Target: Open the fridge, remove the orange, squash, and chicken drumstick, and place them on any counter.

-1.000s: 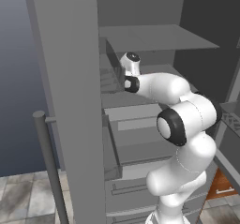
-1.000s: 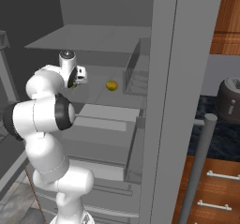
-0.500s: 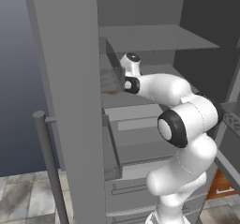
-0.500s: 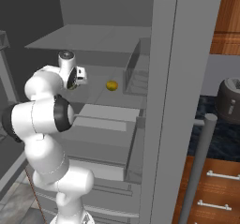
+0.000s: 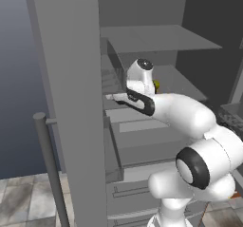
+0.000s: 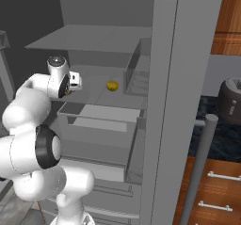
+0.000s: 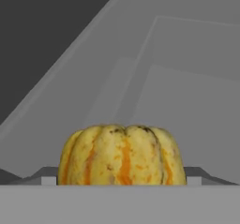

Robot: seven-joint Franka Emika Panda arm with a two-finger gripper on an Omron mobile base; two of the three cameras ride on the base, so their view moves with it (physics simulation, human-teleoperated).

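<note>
The fridge (image 6: 173, 101) stands open with its doors (image 5: 71, 79) swung wide. My arm reaches onto the middle shelf. A ribbed yellow squash (image 7: 121, 155) with orange stripes sits upright, close in front of the hand. My gripper (image 7: 121, 177) is closed on the squash, with one fingertip on each side of the squash's base. From the side, the gripper (image 6: 71, 84) hangs low over the shelf's left part. A small round yellow ball (image 6: 112, 85) lies further right on the same shelf (image 5: 156, 84); I cannot tell if it is the orange. The chicken drumstick is out of view.
A clear door bin (image 6: 136, 76) lines the right door next to the shelf. Two wide drawers (image 6: 101, 125) project below the shelf. The black counter (image 6: 219, 132) with a grey pot (image 6: 230, 101) lies right of the fridge, over wooden drawers (image 6: 221, 205).
The hand has drawn back a little from the shelf toward my base. The jaws have stayed equally wide.
</note>
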